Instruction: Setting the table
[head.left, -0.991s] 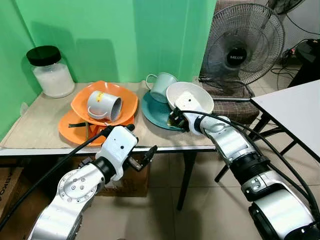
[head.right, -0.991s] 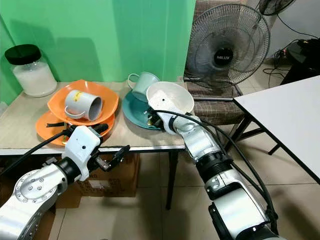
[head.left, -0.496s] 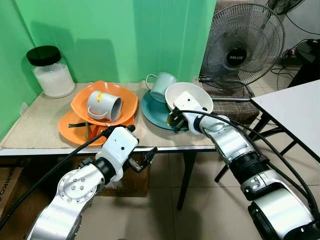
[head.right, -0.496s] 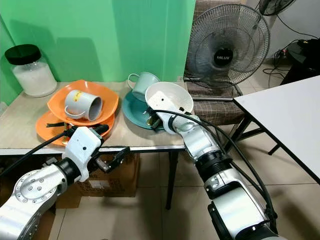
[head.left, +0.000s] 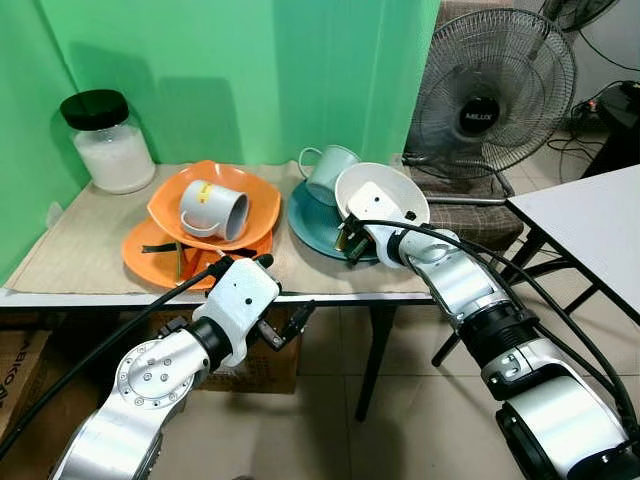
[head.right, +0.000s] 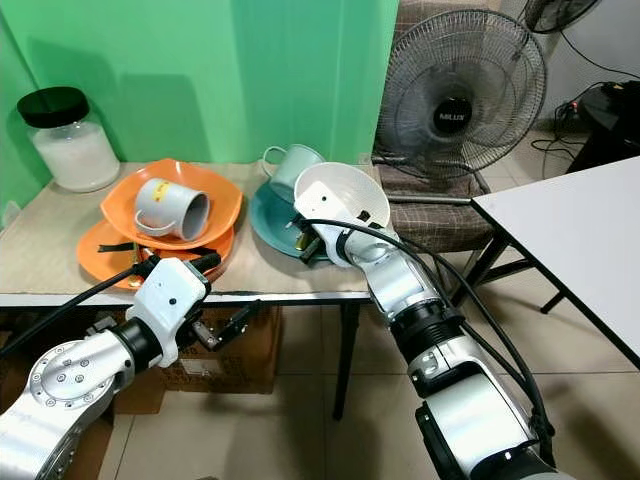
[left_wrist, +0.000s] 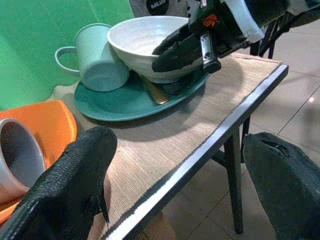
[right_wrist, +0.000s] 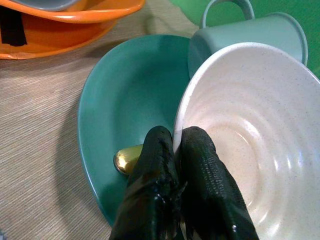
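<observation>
Two stacks of crockery crowd the beige woven-topped table (head.left: 90, 255) by the green wall, so laying looks barely begun, the right gripper (head.left: 350, 240) pinching the speckled white ceramic bowl (head.left: 385, 190) tilted above the round teal plate (right_wrist: 125, 100), while the left gripper (left_wrist: 175, 190) gapes empty above the table edge.

White bowl (right_wrist: 240, 130) covers most of the gold spoon (right_wrist: 127, 158) on the teal plate (right_wrist: 125, 90), its handle showing.

right claw (right_wrist: 177, 150) pinched, left claw (left_wrist: 175, 195) agape
</observation>
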